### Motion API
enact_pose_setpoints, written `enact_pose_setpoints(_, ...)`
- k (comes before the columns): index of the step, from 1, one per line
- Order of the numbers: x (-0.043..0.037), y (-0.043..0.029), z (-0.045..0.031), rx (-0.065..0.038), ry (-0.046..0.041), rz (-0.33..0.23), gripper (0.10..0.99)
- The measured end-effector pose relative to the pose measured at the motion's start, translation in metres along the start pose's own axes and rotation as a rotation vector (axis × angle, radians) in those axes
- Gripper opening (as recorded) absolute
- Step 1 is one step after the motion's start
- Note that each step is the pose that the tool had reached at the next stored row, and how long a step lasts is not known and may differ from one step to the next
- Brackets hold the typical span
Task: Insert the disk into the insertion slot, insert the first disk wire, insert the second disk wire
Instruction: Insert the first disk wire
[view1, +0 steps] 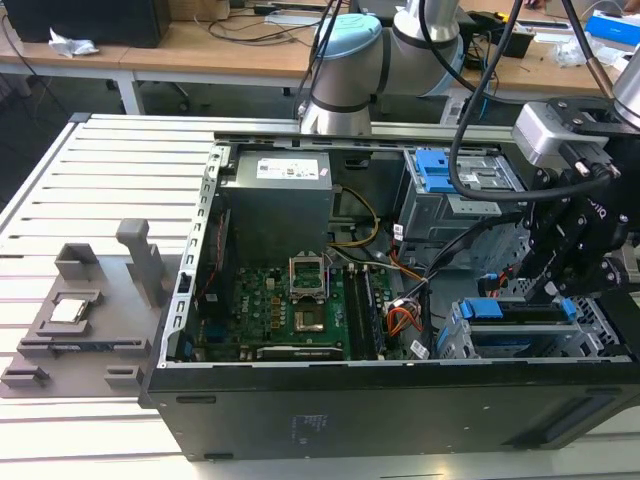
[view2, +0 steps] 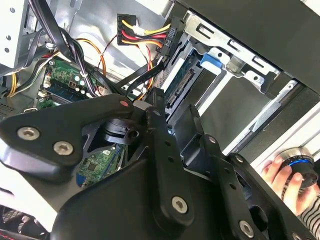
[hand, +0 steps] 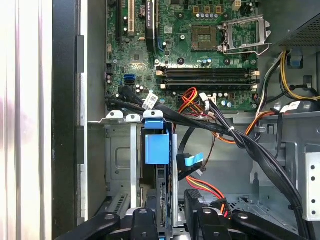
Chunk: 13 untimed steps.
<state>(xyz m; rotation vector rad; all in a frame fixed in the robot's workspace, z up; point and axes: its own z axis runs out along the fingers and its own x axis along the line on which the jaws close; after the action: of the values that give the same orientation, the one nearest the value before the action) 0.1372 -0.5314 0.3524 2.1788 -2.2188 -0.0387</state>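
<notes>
While the disk (hand: 157, 150) sits edge-on inside the insertion slot (hand: 120, 160), hold your tool (view2: 174, 107), narrowly parted astride it, square to the slot's walls and press gently.

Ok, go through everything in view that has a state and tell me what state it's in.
Computer case: open, side panel off.
Disk: in the insertion slot, no wire plugged in.
Power connector: loose, unplugged.
Processor socket: retention frame raised.
Memory slots: empty.
</notes>
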Motion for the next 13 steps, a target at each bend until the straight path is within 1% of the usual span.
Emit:
enact_pose_setpoints(3,0.0000,-0.0002,0.0000,0.000,0.0001,-0.001,0.361)
enact_pose_setpoints(6,0.0000,-0.0005,-0.0034,0.000,0.0011,-0.013,0.361)
enact_pose_setpoints(8,-0.0001,-0.0005,-0.0069,0.000,0.0017,-0.019,0.361)
enact_pose_setpoints(9,-0.0006,-0.0007,-0.0100,0.000,0.0020,-0.023,0.361)
enact_pose_setpoints(10,-0.0011,-0.0011,-0.0112,0.000,0.0019,-0.026,0.361)
enact_pose_setpoints(13,-0.0021,-0.0025,-0.0113,0.000,0.0028,-0.047,0.361)
